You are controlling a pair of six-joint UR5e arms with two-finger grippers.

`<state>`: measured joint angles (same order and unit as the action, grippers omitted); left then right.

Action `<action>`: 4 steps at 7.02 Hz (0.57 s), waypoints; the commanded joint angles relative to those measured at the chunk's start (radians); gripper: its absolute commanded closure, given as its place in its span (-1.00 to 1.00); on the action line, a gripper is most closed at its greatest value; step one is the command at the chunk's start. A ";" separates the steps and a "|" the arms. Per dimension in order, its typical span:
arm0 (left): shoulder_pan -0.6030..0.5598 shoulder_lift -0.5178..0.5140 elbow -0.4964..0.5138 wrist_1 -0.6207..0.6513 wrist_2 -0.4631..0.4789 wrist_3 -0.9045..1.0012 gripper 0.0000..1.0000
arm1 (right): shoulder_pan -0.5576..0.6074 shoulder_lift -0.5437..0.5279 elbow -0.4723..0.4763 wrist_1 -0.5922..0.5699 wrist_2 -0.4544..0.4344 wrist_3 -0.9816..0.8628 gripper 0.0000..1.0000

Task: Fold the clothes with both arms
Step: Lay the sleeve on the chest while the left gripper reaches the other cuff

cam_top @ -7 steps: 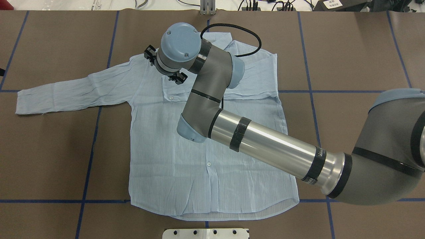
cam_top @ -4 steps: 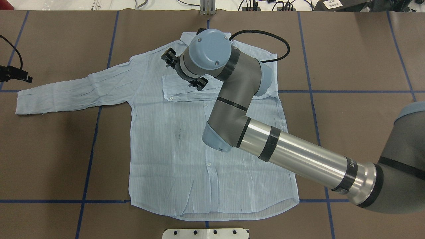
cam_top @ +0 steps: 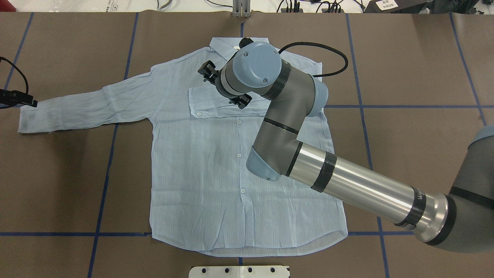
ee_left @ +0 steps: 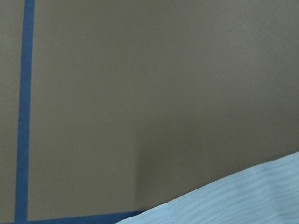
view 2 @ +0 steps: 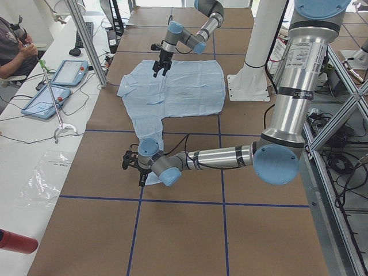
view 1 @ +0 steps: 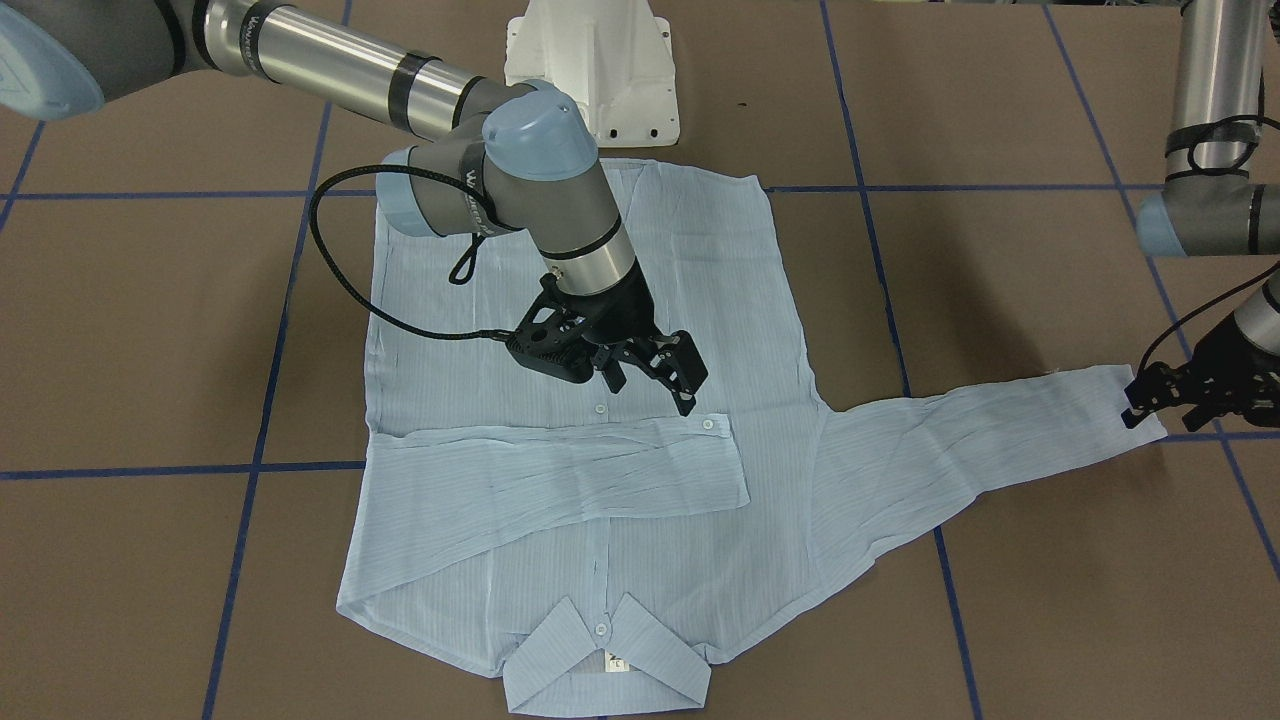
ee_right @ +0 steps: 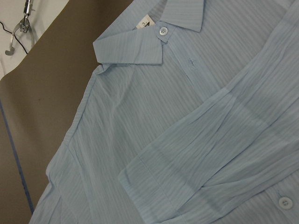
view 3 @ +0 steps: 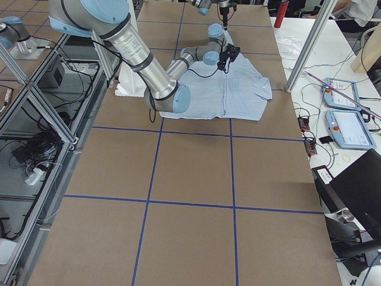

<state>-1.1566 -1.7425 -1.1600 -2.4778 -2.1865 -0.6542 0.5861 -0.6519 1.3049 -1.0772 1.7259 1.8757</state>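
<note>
The light-blue striped shirt [view 1: 650, 570] lies flat and front up on the brown table, its collar [view 1: 605, 665] away from the robot. One sleeve [view 1: 560, 470] is folded across the chest. The other sleeve [cam_top: 77, 108] stretches out flat to the robot's left. My right gripper [view 1: 650, 385] hovers open and empty over the chest, just above the folded sleeve's cuff [view 1: 715, 455]. My left gripper [view 1: 1145, 398] is low at the end of the outstretched sleeve, by its cuff [cam_top: 23, 116], and looks open. The left wrist view shows only table and a cuff edge [ee_left: 243, 205].
The white pedestal base [view 1: 590, 60] stands at the shirt's hem side. Blue tape lines [cam_top: 104, 185] cross the brown table cover. A side table with tablets [view 2: 57, 75] and a person stands beyond the collar side. A red bottle [view 2: 14, 241] lies there too.
My right arm has swung to the view's right, off the folded cuff and toward the middle of the chest. My left gripper has come in from the left edge and down to the outstretched sleeve's cuff.
</note>
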 commanded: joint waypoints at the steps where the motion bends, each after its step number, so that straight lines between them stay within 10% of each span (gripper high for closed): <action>1: 0.012 0.000 0.019 -0.003 0.002 -0.001 -0.66 | 0.000 -0.003 0.001 0.002 0.000 -0.001 -0.99; 4: 0.026 0.001 0.020 -0.003 0.002 -0.004 -0.48 | 0.000 -0.014 0.002 0.002 0.000 -0.004 -0.99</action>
<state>-1.1342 -1.7424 -1.1405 -2.4805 -2.1845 -0.6583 0.5864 -0.6624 1.3060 -1.0754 1.7263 1.8719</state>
